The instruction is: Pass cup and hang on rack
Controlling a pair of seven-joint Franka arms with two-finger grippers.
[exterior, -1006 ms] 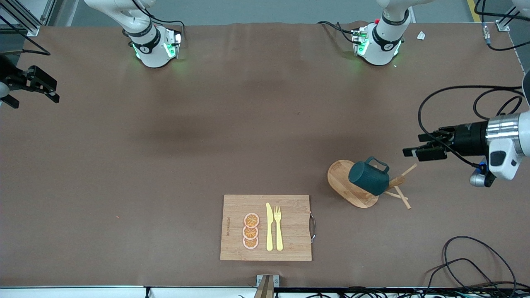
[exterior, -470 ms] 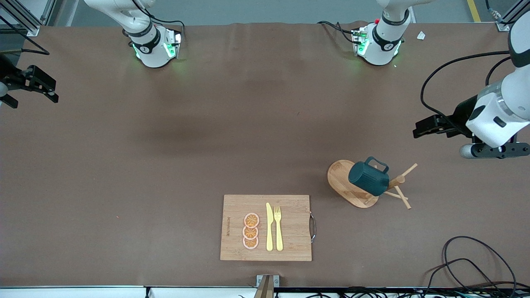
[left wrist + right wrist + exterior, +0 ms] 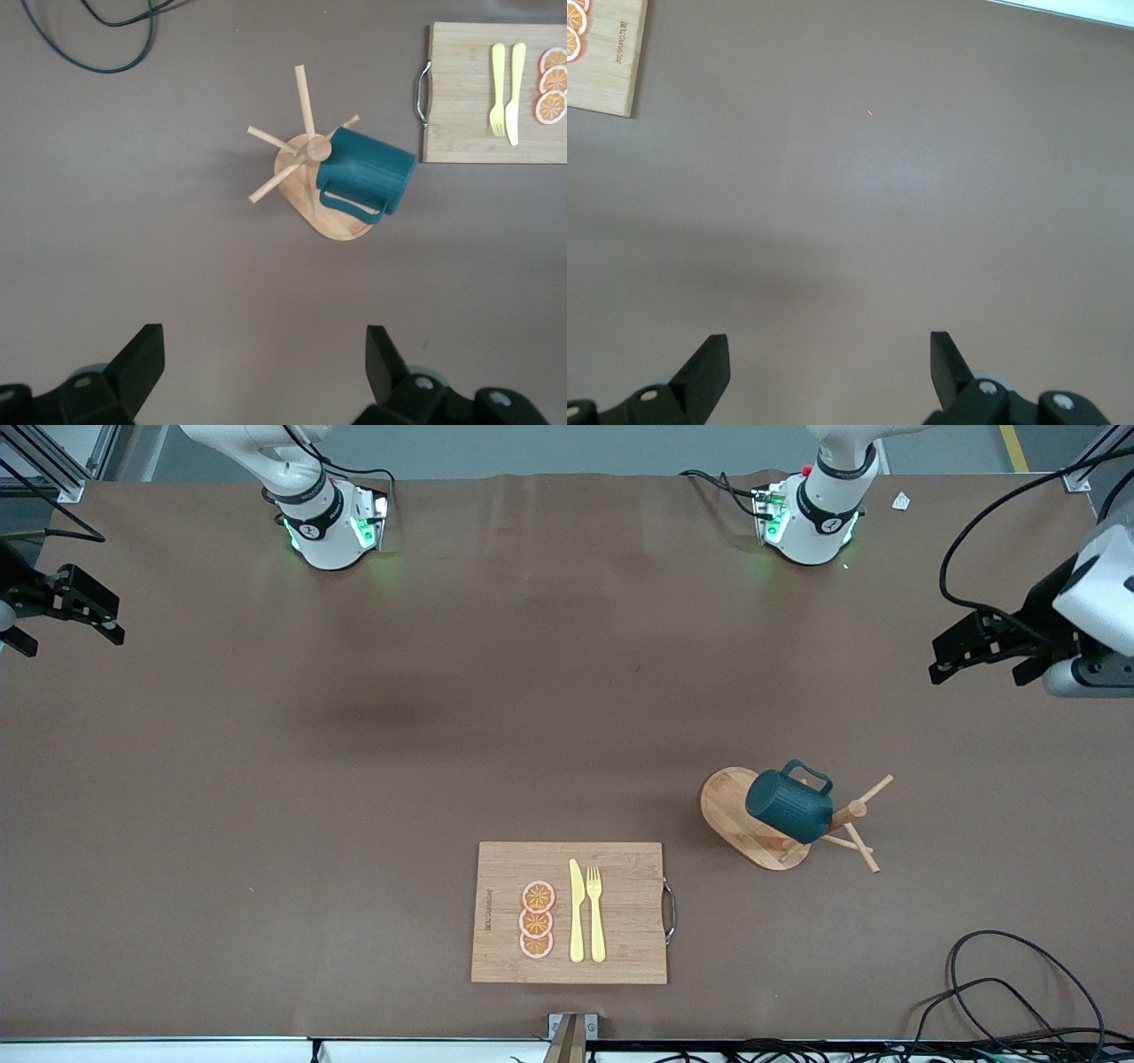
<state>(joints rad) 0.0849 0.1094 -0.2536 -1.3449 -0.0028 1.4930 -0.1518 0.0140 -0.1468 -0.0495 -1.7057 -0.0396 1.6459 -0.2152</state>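
Brown matting covers the whole table (image 3: 443, 717), and toward the left arm's end of it a small dark teal-green ribbed mug (image 3: 789, 806) hangs tilted on a light wooden mug tree (image 3: 731, 802), its loop handle threaded over a dowel peg just beside the central post, its body over the tree's oval bamboo base. In the left wrist view the same cup (image 3: 366, 172) leans off the post with the other thin pegs of the rack (image 3: 301, 150) splayed out free. No finger touches the mug. Nearer to the front camera than the rack, and toward the right arm's end from it, lies a rectangular bamboo cutting board (image 3: 620, 957) with a metal handle on one short edge; on it rest a yellow plastic knife (image 3: 576, 911) and a yellow plastic fork (image 3: 594, 912) side by side, with 3 orange slices (image 3: 537, 919) stacked in a column just beside the knife. The left gripper (image 3: 955, 657) hangs in the air over bare matting at the left arm's end of the table, well apart from the rack, its 2 fingers (image 3: 133, 363) spread wide and empty. The right gripper (image 3: 93, 613) waits over the edge at the right arm's end, its fingers (image 3: 704, 367) likewise spread apart with nothing between them. A loop of black cable (image 3: 1019, 974) lies on the table's corner nearest the camera at the left arm's end.
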